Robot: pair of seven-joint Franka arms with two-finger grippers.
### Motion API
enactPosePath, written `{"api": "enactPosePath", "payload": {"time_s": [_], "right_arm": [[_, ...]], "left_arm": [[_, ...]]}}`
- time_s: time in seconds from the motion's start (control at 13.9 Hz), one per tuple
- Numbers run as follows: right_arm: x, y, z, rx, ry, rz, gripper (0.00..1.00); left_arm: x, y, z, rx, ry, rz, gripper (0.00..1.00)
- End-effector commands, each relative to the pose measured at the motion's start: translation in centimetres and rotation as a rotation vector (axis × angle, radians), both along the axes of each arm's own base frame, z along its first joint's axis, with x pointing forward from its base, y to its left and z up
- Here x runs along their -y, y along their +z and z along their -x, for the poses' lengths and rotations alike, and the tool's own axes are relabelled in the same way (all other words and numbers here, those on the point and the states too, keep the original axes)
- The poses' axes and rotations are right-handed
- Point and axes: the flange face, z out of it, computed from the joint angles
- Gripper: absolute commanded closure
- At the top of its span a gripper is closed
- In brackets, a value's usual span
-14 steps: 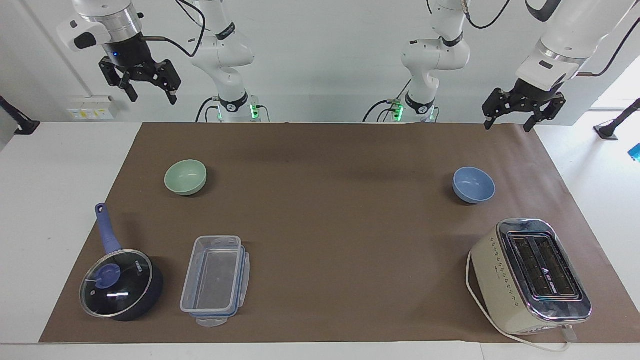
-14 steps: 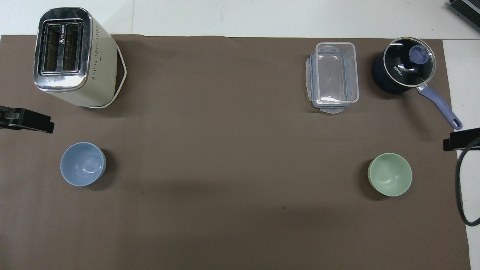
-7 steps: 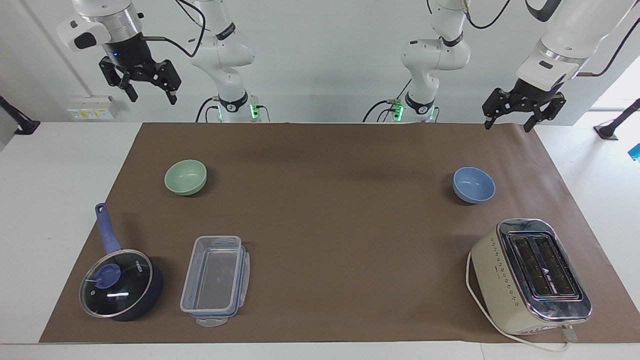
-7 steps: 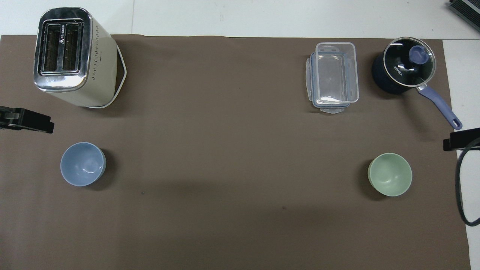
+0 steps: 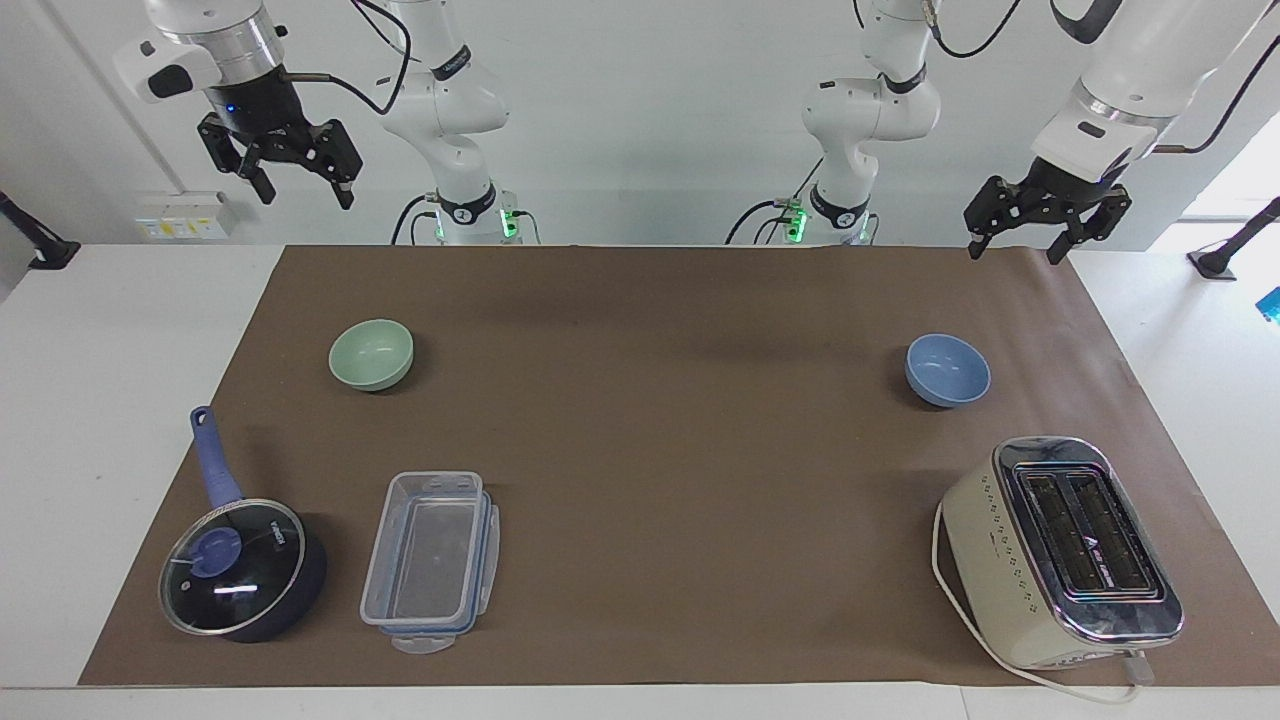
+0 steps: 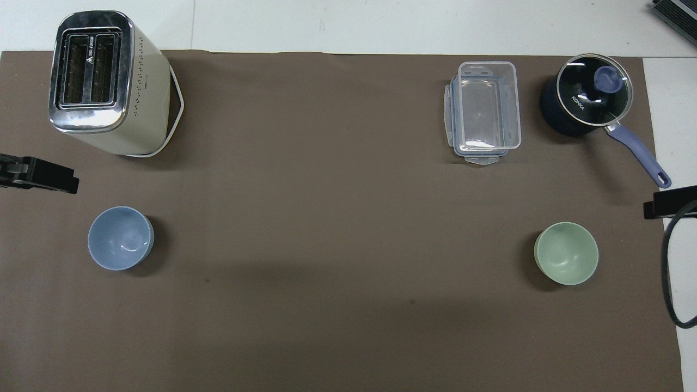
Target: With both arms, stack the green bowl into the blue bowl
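Observation:
The pale green bowl [image 5: 371, 354] [image 6: 566, 253] sits upright and empty on the brown mat toward the right arm's end of the table. The periwinkle blue bowl [image 5: 947, 369] [image 6: 120, 237] sits upright and empty toward the left arm's end. My right gripper [image 5: 298, 185] hangs open, high in the air over the table's edge at the robots' end, well clear of the green bowl. My left gripper [image 5: 1012, 245] hangs open over the mat's corner near the blue bowl, holding nothing. In the overhead view only the edges of the left gripper [image 6: 38, 175] and the right gripper [image 6: 670, 201] show.
A dark blue saucepan with a glass lid [image 5: 240, 565] and a clear plastic container [image 5: 430, 560] stand farther from the robots than the green bowl. A cream toaster [image 5: 1065, 550] with a white cord stands farther out than the blue bowl. The brown mat [image 5: 650, 420] covers the table.
The right gripper has not moved. The left gripper and both bowls have not moved.

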Motion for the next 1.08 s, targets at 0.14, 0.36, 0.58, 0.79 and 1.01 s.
{"api": "enactPosePath", "payload": {"time_s": [0.14, 0.36, 0.58, 0.79, 1.01], "right_arm": [[0.48, 0.13, -0.19, 0.014, 0.013, -0.003, 0.0], [0.58, -0.05, -0.26, 0.039, 0.012, -0.003, 0.0], [0.7, -0.13, -0.26, 0.037, 0.01, 0.0, 0.0], [0.7, -0.13, -0.2, 0.035, 0.009, 0.0, 0.0], [0.7, -0.08, -0.18, 0.035, 0.008, 0.0, 0.0]], "left_arm": [[0.01, 0.18, 0.37, -0.004, -0.006, -0.003, 0.0], [0.09, 0.05, 0.42, -0.007, -0.008, -0.004, 0.0], [0.09, 0.05, 0.42, -0.007, -0.006, -0.004, 0.0], [0.19, 0.0, 0.39, -0.006, -0.008, -0.002, 0.0], [0.14, -0.24, 0.48, 0.01, -0.004, 0.033, 0.0]]}}
